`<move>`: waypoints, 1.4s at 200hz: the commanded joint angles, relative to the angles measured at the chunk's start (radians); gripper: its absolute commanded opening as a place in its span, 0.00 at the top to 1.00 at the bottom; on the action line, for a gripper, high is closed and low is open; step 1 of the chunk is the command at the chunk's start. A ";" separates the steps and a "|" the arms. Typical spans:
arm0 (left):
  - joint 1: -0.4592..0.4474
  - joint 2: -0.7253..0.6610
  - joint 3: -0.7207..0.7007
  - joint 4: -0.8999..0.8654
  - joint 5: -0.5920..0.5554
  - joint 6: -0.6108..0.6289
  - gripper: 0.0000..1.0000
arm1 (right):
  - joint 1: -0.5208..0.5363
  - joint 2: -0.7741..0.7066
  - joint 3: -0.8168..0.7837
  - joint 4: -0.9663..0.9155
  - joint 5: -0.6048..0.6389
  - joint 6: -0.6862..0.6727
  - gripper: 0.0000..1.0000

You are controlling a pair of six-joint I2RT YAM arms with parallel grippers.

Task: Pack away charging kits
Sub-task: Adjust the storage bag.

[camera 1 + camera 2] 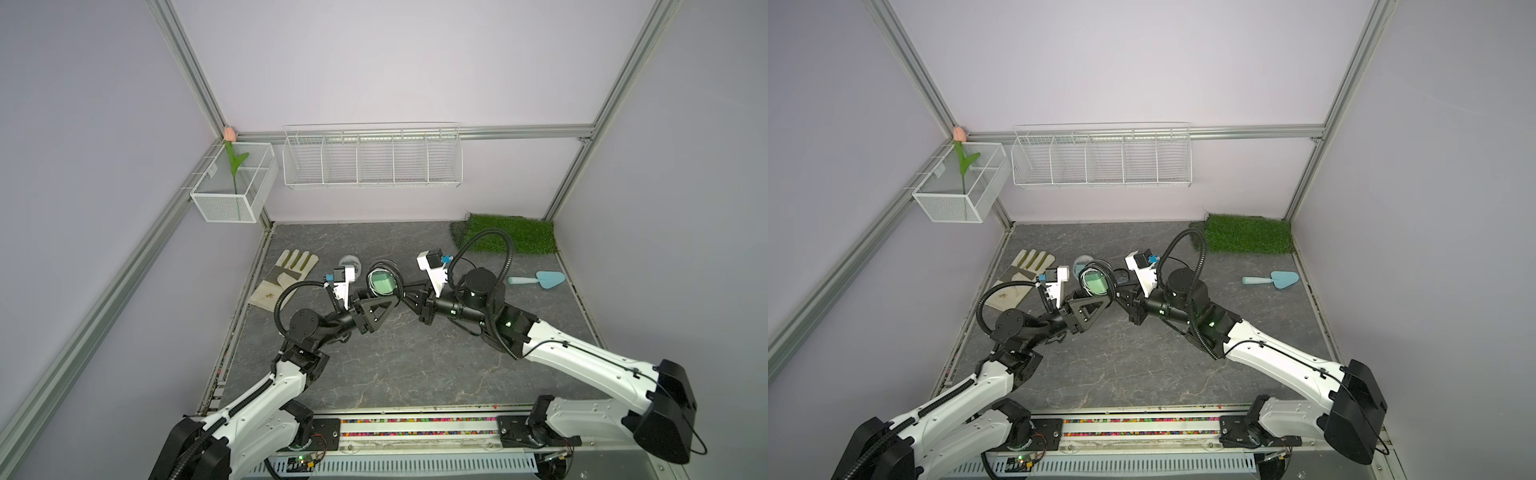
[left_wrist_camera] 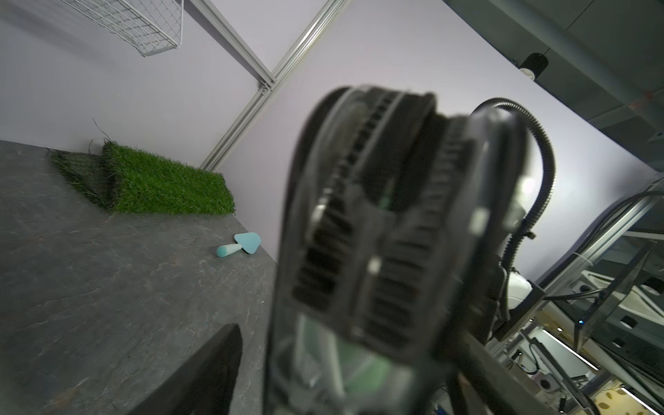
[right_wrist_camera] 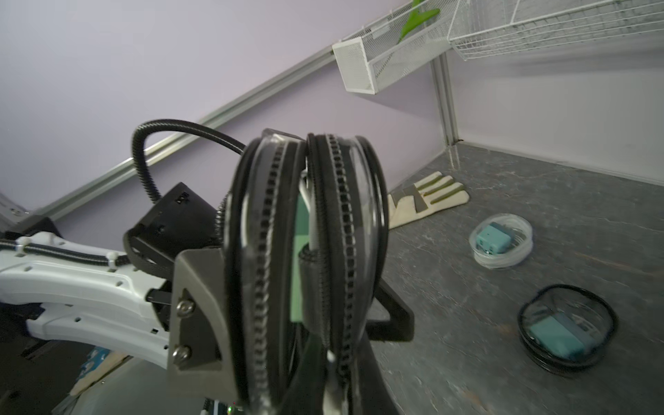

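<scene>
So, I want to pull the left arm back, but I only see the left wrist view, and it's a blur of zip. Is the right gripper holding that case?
Observer: Yes, the right gripper is shut on the zip case, at its edge.
Operator: Where are the other kits?
Observer: Two lie on the table nearby: a white-rimmed case and a black-rimmed case, each holding a teal block.
Operator: Anything else out there?
Observer: A work glove lies flat at the table's left edge.

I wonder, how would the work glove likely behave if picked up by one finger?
The glove lies flat and limp, so it would probably droop. It looks like thin fabric, likely light; pushed, it may bunch up.
</scene>
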 commanded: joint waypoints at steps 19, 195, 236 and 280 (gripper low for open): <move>-0.001 -0.095 0.030 -0.148 -0.032 0.095 0.08 | 0.000 -0.082 0.036 -0.299 0.112 -0.093 0.94; -0.002 0.030 0.016 0.050 0.016 0.090 0.60 | -0.001 0.092 0.184 -0.331 -0.157 -0.042 0.94; -0.001 0.022 0.015 0.066 0.028 0.080 0.92 | -0.001 0.101 0.211 -0.349 -0.078 -0.034 0.70; -0.001 0.002 0.014 0.065 0.005 0.079 0.94 | -0.014 -0.033 0.113 -0.343 0.006 -0.031 0.49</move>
